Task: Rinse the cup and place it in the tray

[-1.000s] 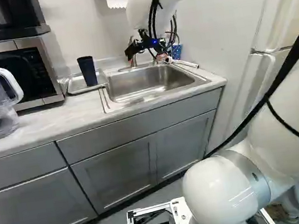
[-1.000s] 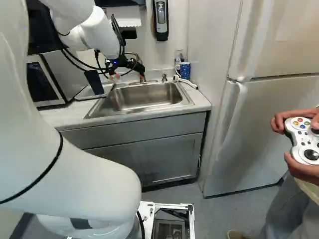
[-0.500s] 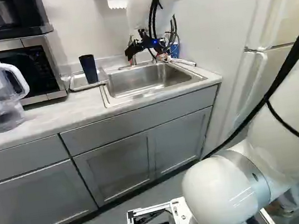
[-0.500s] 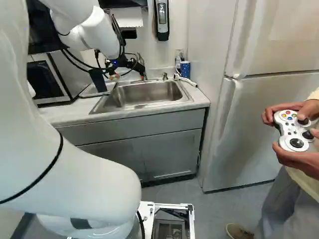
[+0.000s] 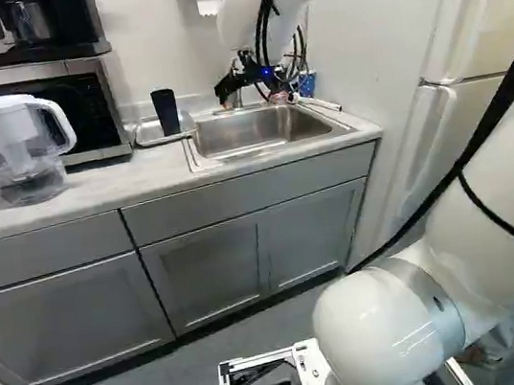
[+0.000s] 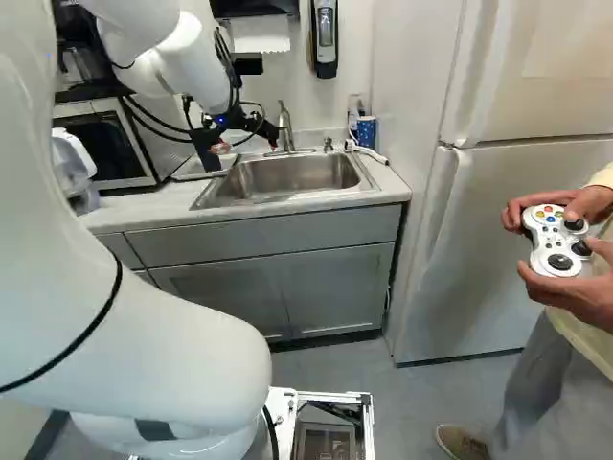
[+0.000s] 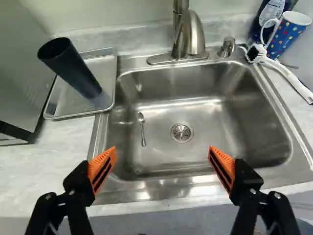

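At the left base view's centre top my gripper (image 5: pixel 226 89) hangs over the back of the sink (image 5: pixel 257 130). In the wrist view the gripper (image 7: pixel 162 151) is open, its orange pads wide apart with nothing between them, above the sink's front part. A dark, tall cup (image 7: pixel 73 68) stands upright on the metal tray (image 7: pixel 99 64) beside the sink, ahead of one finger and apart from it. The same cup (image 5: pixel 166 112) shows left of the gripper in the left base view.
A spoon (image 7: pixel 142 128) lies in the basin near the drain. Behind it rises the faucet (image 7: pixel 190 36). A dotted blue mug (image 7: pixel 286 36), a white brush (image 7: pixel 288 76) and a bottle are at the far corner. A water pitcher (image 5: pixel 12 142) stands before the microwave (image 5: pixel 89 106).
The base has moved: counter, sink, tray and cup have shifted rightward together in both base views. My arm keeps its pose against its lowest joint, and the cup has not shifted on the tray.
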